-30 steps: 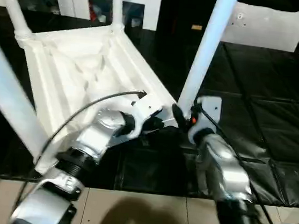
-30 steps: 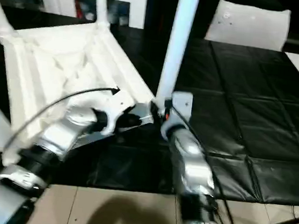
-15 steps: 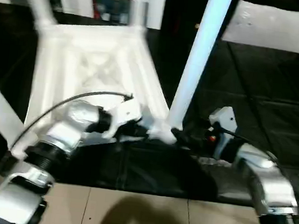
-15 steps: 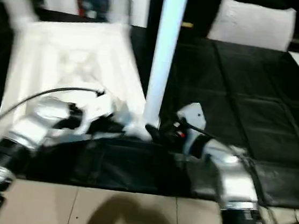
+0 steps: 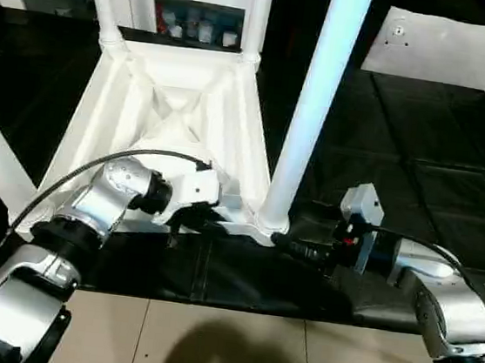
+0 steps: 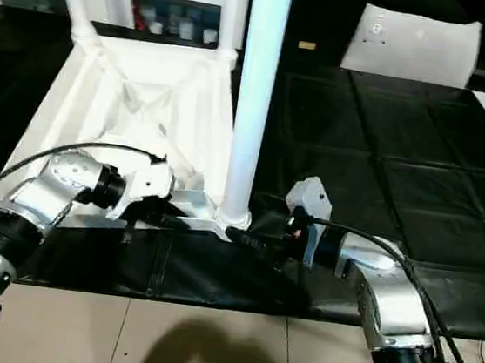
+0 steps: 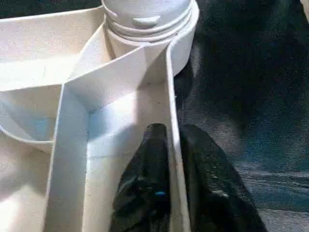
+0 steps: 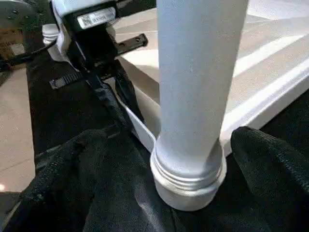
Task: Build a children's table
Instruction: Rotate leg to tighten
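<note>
The white tabletop (image 5: 176,113) lies upside down on black mats, ribbed underside up, with a white leg standing in each corner socket. The near right leg (image 5: 318,94) rises tall in front of me. My left gripper (image 5: 210,223) sits at the near rim beside that leg's socket. In the left wrist view its two black fingers (image 7: 149,183) are shut on the thin rim wall (image 7: 171,96). My right gripper (image 5: 292,244) reaches in from the right, low at the leg's socket (image 8: 188,174). Its fingers (image 8: 72,183) stand open on either side of the leg base without touching it.
A white cabinet with glass doors (image 5: 202,2) stands behind the table. A flat white sheet with a small hole (image 5: 433,47) lies at the back right. Black floor mats (image 5: 419,167) spread to the right, and pale floor tiles (image 5: 206,344) run along the near edge.
The whole view has shifted and the tabletop now lies squarer to me. My right forearm has swung out to the right, its gripper still low at the near leg's base. The left gripper stays on the rim.
</note>
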Available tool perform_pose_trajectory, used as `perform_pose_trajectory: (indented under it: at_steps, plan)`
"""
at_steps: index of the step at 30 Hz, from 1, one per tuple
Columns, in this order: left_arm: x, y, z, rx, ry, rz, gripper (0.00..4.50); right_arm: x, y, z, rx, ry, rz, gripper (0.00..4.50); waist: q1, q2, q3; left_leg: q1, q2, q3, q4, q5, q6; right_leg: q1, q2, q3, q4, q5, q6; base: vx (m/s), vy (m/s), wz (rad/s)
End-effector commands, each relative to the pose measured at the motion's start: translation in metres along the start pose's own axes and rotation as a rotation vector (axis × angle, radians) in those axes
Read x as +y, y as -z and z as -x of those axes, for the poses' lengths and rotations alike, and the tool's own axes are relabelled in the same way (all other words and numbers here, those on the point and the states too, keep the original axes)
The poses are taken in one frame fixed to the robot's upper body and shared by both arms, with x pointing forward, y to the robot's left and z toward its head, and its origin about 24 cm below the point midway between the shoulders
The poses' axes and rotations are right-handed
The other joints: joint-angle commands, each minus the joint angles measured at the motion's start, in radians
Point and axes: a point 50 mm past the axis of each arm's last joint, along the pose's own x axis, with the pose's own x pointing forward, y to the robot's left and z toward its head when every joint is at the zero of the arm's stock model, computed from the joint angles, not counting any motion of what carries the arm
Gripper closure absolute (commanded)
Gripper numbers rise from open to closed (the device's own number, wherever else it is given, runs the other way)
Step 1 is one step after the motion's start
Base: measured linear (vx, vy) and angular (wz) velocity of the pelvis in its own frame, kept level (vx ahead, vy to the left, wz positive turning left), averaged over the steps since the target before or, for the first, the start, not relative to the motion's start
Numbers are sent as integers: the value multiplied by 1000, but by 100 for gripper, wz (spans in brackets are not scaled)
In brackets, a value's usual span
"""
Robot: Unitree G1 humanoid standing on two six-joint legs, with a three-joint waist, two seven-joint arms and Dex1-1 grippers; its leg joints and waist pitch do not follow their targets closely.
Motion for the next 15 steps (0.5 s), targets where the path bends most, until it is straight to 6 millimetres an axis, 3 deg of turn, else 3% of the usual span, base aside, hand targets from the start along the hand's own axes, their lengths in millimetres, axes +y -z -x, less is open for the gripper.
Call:
perform_pose_trajectory:
  at_steps: [1, 4, 9, 13, 15]
  plan:
    - [-2, 9, -3, 27, 5, 45, 386, 0, -2, 1, -4, -10, 9, 0, 4, -1, -64, -13, 33, -5, -59, -58, 79, 67, -79, 59, -77, -197, -179, 0, 0, 0]
    - [-1, 8, -3, 23, 6, 51, 386, 0, -2, 1, -4, -12, 10, 0, 4, -1, -64, -13, 34, -5, -59, -61, 83, 69, -79, 57, -75, -173, -198, 0, 0, 0]
    - [0, 0, -4, -78, 24, 40, 423, 1, 0, 2, -2, -15, 11, 0, 8, 1, -65, -11, 33, -4, -59, -73, 78, 69, -81, 58, -78, -201, -195, 0, 0, 0]
    - [-1, 0, -5, -95, 36, 40, 442, 2, 0, 2, -2, -22, 11, 0, 12, 1, -69, -12, 34, -4, -56, -45, 88, 71, -80, 59, -69, -120, -217, 0, 0, 0]
    - [-1, 0, -5, -95, 37, 39, 442, 2, 0, 2, -2, -22, 11, 0, 14, 0, -68, -12, 34, -4, -56, -46, 90, 72, -81, 58, -70, -123, -217, 0, 0, 0]
